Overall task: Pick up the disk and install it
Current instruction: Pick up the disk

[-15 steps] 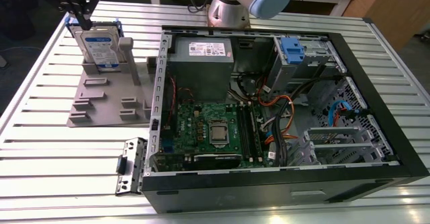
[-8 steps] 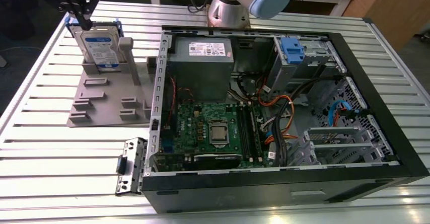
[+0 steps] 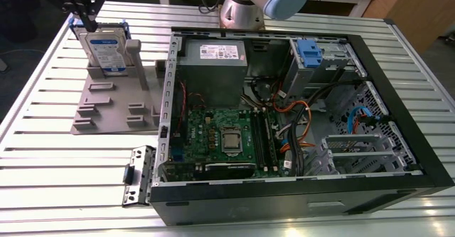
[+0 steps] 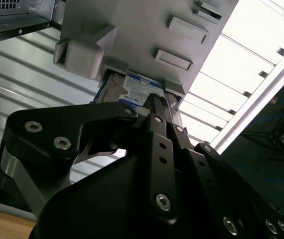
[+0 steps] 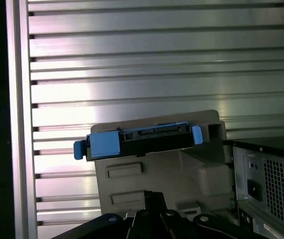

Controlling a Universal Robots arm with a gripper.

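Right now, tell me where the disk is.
In the exterior view's upper left, the disk stands upright in the grey stand, left of the open case, with the gripper at its top edge.

On the table (image 3: 42, 157), a holder (image 3: 117, 106) lies at the exterior view's left, just beside an open computer case (image 3: 284, 202) to its right. The disk (image 3: 106, 48) stands upright in the holder's far end, with the gripper (image 3: 85, 21) directly above it. Inside the case, the power supply (image 3: 212, 69) sits at the far left corner, the drive cage (image 3: 316, 61) is at the far right, and the motherboard (image 3: 220, 136) lies nearer.
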